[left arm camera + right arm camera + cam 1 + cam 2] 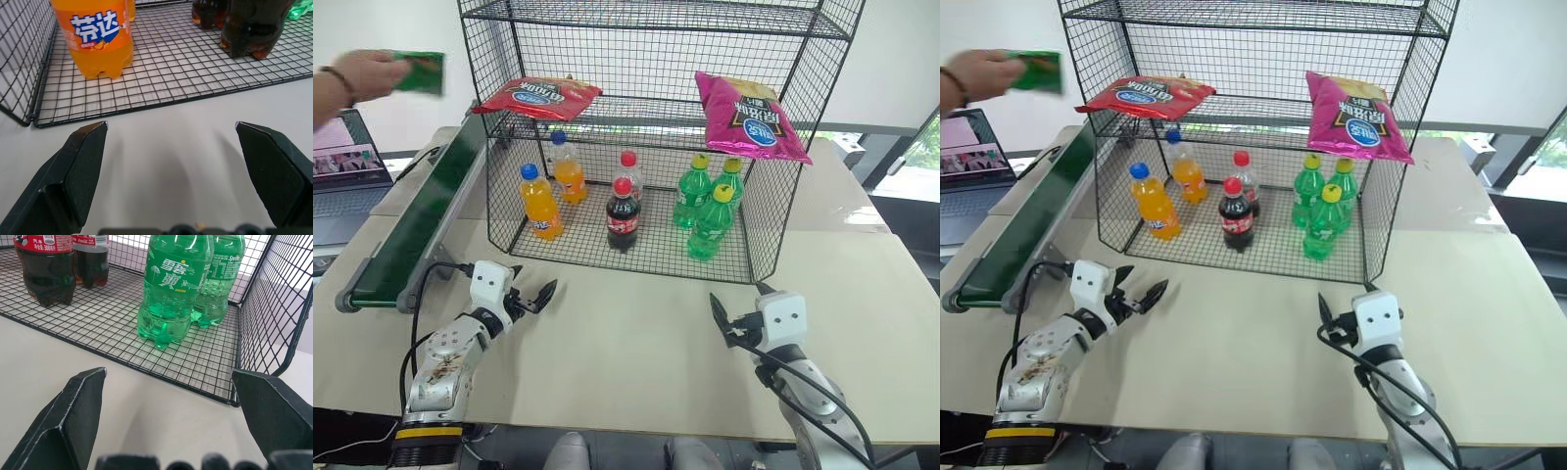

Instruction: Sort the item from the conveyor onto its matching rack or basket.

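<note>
At the upper left of the head views, a person's hand (367, 73) holds the green chip bag (421, 71) in the air above the far end of the conveyor (416, 230). Centre frame, the black wire rack (646, 137) carries a red bag (536, 97), a pink bag (749, 116) and bottles below. Low on the pale surface (636, 343), the left gripper (544, 295) and right gripper (724, 320) hover with jaws spread wide and released, grasping nothing.
</note>
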Available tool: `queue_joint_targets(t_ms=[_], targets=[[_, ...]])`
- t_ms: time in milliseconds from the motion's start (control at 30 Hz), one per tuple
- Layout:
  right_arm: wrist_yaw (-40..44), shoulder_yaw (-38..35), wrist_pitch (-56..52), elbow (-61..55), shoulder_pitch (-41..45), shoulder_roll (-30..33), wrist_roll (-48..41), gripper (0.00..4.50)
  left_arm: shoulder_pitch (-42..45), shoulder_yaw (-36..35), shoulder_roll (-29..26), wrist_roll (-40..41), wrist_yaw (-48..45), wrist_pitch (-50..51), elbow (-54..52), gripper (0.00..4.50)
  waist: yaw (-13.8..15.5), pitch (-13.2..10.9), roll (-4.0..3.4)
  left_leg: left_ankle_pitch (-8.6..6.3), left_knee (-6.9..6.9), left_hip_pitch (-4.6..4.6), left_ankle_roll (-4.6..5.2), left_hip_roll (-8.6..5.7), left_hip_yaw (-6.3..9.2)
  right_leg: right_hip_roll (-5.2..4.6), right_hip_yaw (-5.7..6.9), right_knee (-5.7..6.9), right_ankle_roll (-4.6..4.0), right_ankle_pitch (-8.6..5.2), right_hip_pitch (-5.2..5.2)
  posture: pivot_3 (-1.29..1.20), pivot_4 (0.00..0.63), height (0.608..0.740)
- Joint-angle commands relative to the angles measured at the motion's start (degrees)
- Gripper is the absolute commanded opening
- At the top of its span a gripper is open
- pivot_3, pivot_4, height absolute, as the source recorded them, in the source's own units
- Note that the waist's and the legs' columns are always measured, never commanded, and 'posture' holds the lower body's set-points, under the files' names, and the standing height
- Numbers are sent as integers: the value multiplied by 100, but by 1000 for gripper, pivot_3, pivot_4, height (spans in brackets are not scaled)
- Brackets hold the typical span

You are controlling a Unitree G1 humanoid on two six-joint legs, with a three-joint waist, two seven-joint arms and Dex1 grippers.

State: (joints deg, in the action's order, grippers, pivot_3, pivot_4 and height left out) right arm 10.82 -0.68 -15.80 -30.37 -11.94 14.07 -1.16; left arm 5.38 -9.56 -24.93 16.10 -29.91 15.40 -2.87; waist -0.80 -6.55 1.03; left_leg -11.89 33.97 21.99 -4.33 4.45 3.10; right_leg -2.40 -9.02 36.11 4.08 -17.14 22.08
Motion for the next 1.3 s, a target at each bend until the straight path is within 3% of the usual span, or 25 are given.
queue_joint_targets(t_ms=[33, 633, 733, 833, 1067, 1300], targets=[[52, -80, 107, -161, 21, 42, -22, 4500, -38, -139, -49, 112, 5, 23, -283, 4468, -1, 0, 0, 0, 0, 0, 0, 0, 0, 0, 0, 0, 0, 0, 0, 0, 150, 740], [124, -113, -1, -227, 106, 103, -61, 4500, 49, -194, -25, 201, 108, 217, -389, 4468, -2, 2, 0, 0, 0, -1, 0, 0, 0, 0, 0, 1, 0, 0, 0, 0, 150, 740], [388, -141, -119, -360, 264, 314, -189, 4500, -17, -487, -100, 588, 96, 612, -690, 4468, -6, 2, 0, 0, 1, 1, 0, 0, 0, 0, 0, 1, 0, 0, 0, 0, 150, 740], [991, -225, -380, -485, 722, 721, -615, 4500, -115, -1145, -177, 1402, 199, 1268, -1239, 4468, -38, 2, 0, 0, 2, -1, 0, 1, 0, 0, 1, 4, 0, 0, 0, 0, 150, 740], [2426, -317, -1273, -430, 2447, 1414, -2391, 4500, -597, -3046, -273, 4326, 1304, 2975, -2356, 4468, -127, 1, 1, -12, 19, -3, 22, 2, 6, 1, 3, 8, 0, 0, -13, 0, 150, 740], [3237, -105, -1691, -63, 3562, 1469, -3450, 4500, -1441, -4302, -268, 6464, 2509, 3089, -2222, 4468, -124, -1, 4, -28, 41, -4, 49, 2, 19, 0, 17, 4, 0, 0, -29, 0, 150, 740]])
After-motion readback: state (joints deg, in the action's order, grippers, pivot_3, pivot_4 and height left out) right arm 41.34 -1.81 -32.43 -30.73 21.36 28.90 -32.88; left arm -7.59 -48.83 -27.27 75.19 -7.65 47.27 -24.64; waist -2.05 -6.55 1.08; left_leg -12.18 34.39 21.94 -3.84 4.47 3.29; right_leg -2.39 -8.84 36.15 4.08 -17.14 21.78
